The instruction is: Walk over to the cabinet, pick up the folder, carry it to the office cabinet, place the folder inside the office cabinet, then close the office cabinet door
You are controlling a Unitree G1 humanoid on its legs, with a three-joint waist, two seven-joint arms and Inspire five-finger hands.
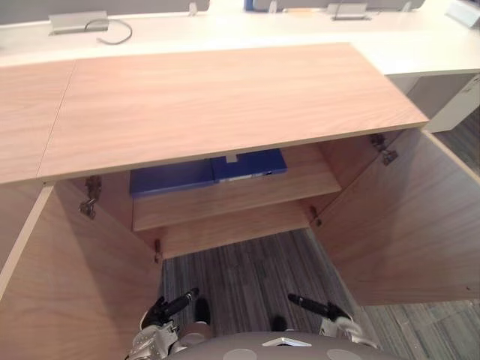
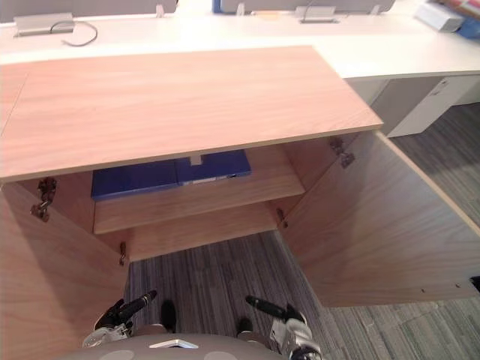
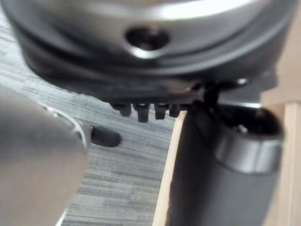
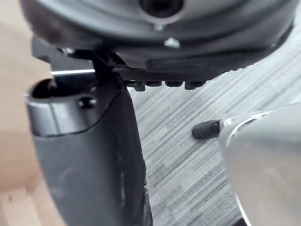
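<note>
The wooden office cabinet [image 1: 225, 105] stands in front of me with both doors swung open. A blue folder [image 1: 249, 164] with a white tab lies flat on the upper shelf [image 1: 225, 199], half hidden under the cabinet top. A second, darker blue folder [image 1: 169, 178] lies next to it on the left. My left hand [image 1: 171, 307] and right hand [image 1: 315, 307] hang low near the floor, well short of the shelf. Both hands have straight fingers and hold nothing. The left wrist view shows the fingertips [image 3: 141, 112] in a row over carpet, as does the right wrist view [image 4: 164, 84].
The left door [image 1: 67, 285] and the right door [image 1: 405, 217] stick out toward me on either side, leaving a strip of grey carpet [image 1: 247, 274] between them. A white desk [image 1: 300, 34] with cables and monitor stands runs behind the cabinet.
</note>
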